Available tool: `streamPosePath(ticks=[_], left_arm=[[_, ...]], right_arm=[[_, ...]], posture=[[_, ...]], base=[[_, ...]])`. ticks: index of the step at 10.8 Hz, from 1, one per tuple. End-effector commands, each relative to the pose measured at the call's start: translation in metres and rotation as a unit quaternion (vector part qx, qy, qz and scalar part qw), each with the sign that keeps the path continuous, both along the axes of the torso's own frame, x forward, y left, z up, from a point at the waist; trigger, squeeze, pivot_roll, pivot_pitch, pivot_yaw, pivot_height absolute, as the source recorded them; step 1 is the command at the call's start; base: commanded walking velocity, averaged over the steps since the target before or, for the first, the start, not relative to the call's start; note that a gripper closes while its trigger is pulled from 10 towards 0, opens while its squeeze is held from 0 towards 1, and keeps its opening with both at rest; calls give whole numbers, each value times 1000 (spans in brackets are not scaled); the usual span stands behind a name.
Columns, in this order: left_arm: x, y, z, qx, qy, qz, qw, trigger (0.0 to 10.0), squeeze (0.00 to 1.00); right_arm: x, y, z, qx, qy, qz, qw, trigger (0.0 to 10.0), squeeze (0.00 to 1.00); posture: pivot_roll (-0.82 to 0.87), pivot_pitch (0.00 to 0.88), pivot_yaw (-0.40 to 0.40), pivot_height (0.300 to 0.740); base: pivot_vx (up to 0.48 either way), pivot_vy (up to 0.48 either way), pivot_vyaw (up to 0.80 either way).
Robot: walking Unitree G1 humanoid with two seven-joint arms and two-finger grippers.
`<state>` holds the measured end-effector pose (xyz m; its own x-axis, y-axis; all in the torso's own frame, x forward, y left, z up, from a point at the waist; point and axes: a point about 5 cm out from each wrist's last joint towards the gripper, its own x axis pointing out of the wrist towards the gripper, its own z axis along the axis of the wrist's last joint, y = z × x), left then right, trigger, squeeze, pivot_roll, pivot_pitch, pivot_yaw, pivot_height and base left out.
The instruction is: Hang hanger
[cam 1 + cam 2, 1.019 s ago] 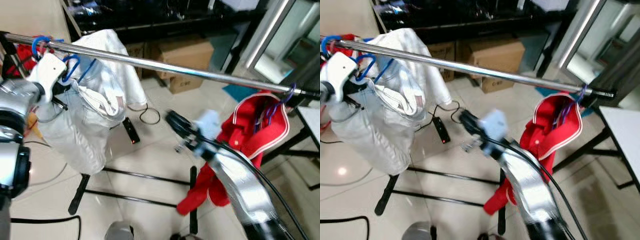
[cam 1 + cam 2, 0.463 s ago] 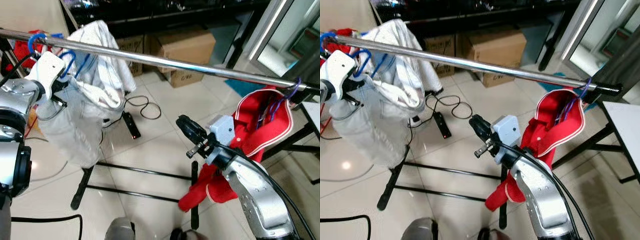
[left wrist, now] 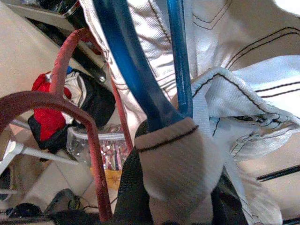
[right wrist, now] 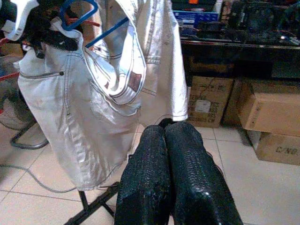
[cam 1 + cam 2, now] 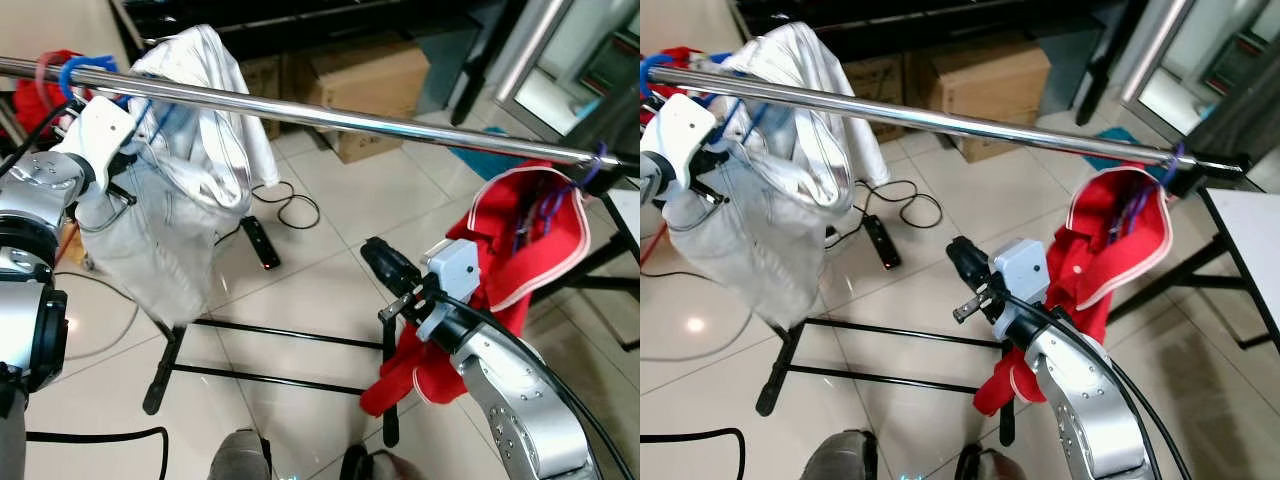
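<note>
A blue hanger (image 5: 80, 72) carrying a white garment (image 5: 170, 230) has its hook over the left end of the chrome rail (image 5: 400, 125). My left gripper (image 5: 112, 158) is just under the rail and is shut on the hanger's blue wire (image 3: 136, 79) below the hook. In the middle, well below the rail, my right gripper (image 5: 378, 262) is shut with nothing in it; its fingers (image 4: 165, 140) point toward the white garment (image 4: 84, 108). A red garment (image 5: 520, 250) hangs from a purple hanger (image 5: 590, 165) at the rail's right end.
Cardboard boxes (image 5: 375, 85) stand on the tiled floor behind the rack. A power strip (image 5: 258, 243) and cables lie under the rail. The rack's black base bars (image 5: 290, 335) cross the floor. Red hangers (image 3: 89, 140) sit beside the blue one. A white table corner (image 5: 628, 215) is at right.
The view has shifted a little. My right arm, blurred a second ago, has settled slightly lower and to the right, still shut. My left gripper keeps its hold on the blue hanger at the rail.
</note>
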<state>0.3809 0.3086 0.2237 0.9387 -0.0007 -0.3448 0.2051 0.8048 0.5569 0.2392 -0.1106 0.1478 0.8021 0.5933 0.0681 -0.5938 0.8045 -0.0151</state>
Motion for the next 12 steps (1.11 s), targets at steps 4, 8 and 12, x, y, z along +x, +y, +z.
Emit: streamPosePath(ticks=[4, 8, 12], left_arm=[[0, -6, 0, -53, -9, -35, 998, 10000, 1000], [-1, -31, -39, -96, 1, -57, 994, 10000, 1000], [-1, -42, -44, -73, -29, -62, 995, 10000, 0]], right_arm=[[7, -5, 3, 5, -3, -14, 1000, 10000, 0], [12, -2, 4, 6, -6, -19, 1000, 10000, 0], [15, -2, 5, 6, -13, -24, 1000, 10000, 0]], posture=[[186, 163, -56, 740], [186, 147, -49, 740], [187, 132, -40, 740]], base=[[0, 0, 0], [0, 0, 0], [0, 0, 0]])
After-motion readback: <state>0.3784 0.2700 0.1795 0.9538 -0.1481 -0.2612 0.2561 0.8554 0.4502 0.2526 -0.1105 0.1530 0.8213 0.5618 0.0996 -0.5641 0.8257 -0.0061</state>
